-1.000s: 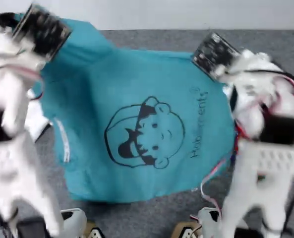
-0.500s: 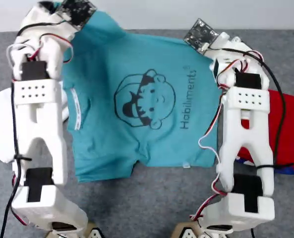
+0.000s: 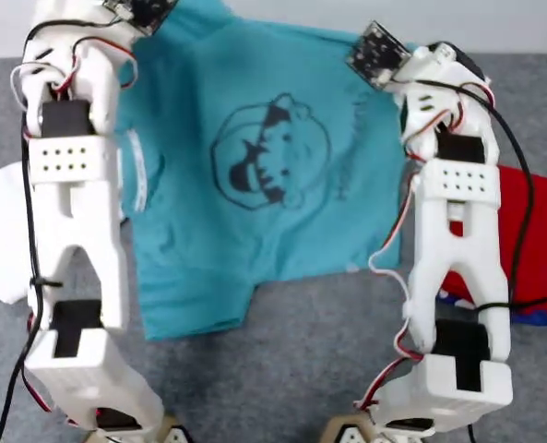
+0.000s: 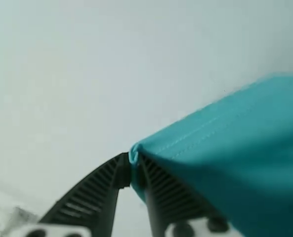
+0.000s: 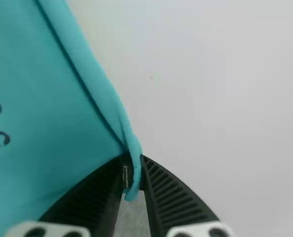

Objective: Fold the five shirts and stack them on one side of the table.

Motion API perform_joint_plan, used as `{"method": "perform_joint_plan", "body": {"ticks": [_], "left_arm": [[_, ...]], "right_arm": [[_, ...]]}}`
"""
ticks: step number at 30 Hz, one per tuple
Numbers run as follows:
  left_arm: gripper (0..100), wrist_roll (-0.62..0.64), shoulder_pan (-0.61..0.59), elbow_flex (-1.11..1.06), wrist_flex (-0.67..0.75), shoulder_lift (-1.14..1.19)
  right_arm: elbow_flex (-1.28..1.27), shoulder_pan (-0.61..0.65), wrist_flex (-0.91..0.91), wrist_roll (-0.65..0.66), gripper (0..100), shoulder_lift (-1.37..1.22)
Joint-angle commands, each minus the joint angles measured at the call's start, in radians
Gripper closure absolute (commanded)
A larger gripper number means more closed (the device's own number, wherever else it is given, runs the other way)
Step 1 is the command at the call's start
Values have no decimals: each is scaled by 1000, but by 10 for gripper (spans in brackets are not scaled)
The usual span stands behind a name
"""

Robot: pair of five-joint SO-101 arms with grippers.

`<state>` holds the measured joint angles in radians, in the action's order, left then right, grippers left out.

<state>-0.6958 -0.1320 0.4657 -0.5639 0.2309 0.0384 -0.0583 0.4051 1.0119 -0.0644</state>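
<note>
A teal shirt (image 3: 255, 185) with a black cartoon face print hangs stretched between both arms over the grey table, its lower hem and one sleeve lying on the surface. My left gripper (image 4: 131, 170) is shut on a folded edge of the teal shirt (image 4: 235, 143), held up against a pale wall. My right gripper (image 5: 132, 174) is shut on another edge of the teal shirt (image 5: 47, 123). In the high view the left arm (image 3: 70, 166) reaches far at the left side, the right arm (image 3: 453, 185) at the right.
A red shirt (image 3: 536, 240) lies at the right table edge, partly under the right arm. A white cloth (image 3: 1, 231) lies at the left edge. Bare grey table (image 3: 291, 369) shows in front between the arm bases.
Both arms have carried the teal shirt farther away toward the back of the table and lowered it, so its print now sits farther back.
</note>
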Motion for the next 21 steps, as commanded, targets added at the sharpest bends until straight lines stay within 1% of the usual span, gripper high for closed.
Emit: {"method": "perform_joint_plan", "body": {"ticks": [1,7,9,15,21], "left_arm": [[995,-12,3,51,-152,-14],[995,-12,12,54,-535,-15],[995,-12,14,54,-640,-32],[995,-9,25,48,-838,-117],[995,-12,58,48,-1117,-166]], "right_arm": [[37,1,54,6,988,15],[40,-5,268,8,988,15],[41,-2,335,8,988,16],[41,2,519,8,988,18],[41,4,722,9,988,36]]}}
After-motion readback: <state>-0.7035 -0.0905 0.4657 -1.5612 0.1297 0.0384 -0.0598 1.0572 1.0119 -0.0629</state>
